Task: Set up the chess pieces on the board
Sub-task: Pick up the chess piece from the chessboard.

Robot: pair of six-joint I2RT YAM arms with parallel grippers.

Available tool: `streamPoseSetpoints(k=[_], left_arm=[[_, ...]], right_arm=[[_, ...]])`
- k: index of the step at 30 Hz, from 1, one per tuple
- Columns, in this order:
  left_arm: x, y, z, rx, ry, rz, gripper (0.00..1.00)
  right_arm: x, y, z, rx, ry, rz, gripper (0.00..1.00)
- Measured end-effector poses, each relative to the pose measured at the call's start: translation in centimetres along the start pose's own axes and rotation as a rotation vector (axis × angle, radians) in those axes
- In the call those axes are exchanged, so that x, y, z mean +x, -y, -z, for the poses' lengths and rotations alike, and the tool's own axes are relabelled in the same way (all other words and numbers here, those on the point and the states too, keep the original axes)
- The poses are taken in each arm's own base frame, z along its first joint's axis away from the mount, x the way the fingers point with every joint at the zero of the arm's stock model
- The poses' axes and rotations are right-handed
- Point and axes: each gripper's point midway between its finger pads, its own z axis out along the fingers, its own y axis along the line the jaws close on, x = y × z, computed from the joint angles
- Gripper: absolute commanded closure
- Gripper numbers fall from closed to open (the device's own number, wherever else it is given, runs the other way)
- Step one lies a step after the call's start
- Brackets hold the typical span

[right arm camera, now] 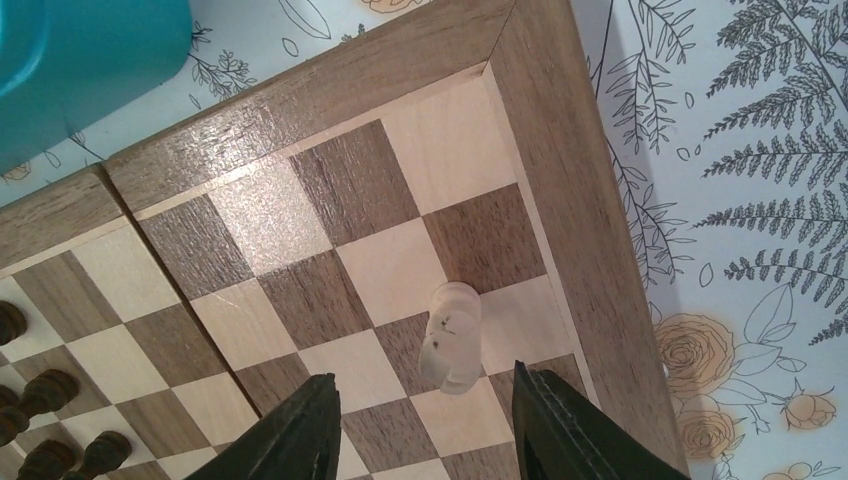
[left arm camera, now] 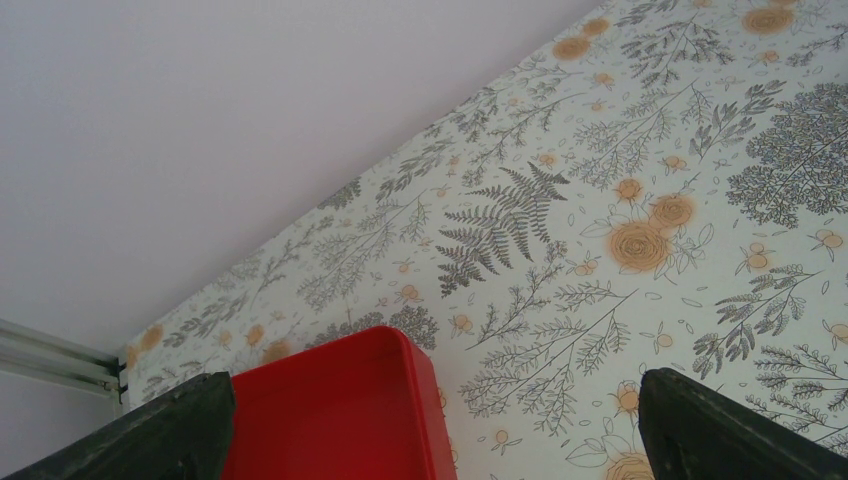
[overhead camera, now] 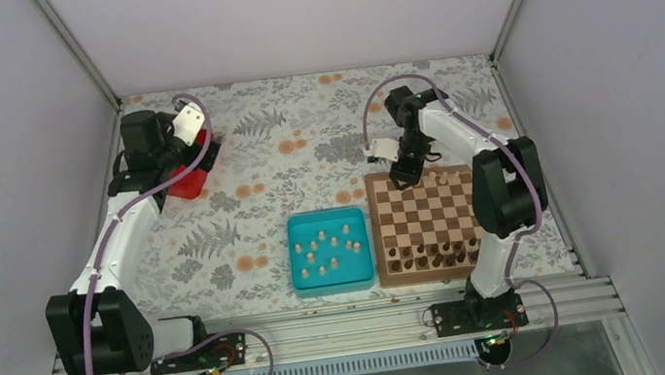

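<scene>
The board (overhead camera: pixel 425 209) lies right of centre, and the right wrist view shows its far left corner (right arm camera: pixel 300 190). One pale chess piece (right arm camera: pixel 453 335) stands there on a square near the border. My right gripper (right arm camera: pixel 425 385) hangs just over it, open, with both fingers apart from the piece. From above, this gripper (overhead camera: pixel 403 176) is at the board's far left corner. A few pale pieces (overhead camera: pixel 449 174) stand along the far edge. Several more chess pieces (overhead camera: pixel 327 247) lie in the teal tray (overhead camera: pixel 296 251). My left gripper (left arm camera: pixel 432 385) is open and holds nothing.
Dark brown chessmen (overhead camera: pixel 431 254) line the board's near rows, and a few of these dark chessmen (right arm camera: pixel 50 390) appear in the right wrist view. A red tray (left arm camera: pixel 330 410) sits under my left gripper (overhead camera: pixel 197 162) at the far left. The teal tray's corner (right arm camera: pixel 90 60) is beside the board.
</scene>
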Motion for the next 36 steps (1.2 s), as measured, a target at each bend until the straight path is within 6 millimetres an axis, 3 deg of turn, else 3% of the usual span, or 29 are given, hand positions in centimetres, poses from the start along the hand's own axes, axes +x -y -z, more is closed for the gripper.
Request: streamPoseSetpoints(k=[22,30,36], left_arm=[[0.0,0.0,0.0,0.0,0.0,0.0,0.0],[0.0,0.0,0.0,0.0,0.0,0.0,0.0],[0.0,0.0,0.0,0.0,0.0,0.0,0.0]], right_arm=[[0.3,0.6,-1.9,0.015,-0.03,-0.015,0.54],[0.4,0.7,-2.4,0.012,-0.036,-0.028,0.73],[0.4,0.9,-2.5,0.018,-0.042,-0.034,0.82]])
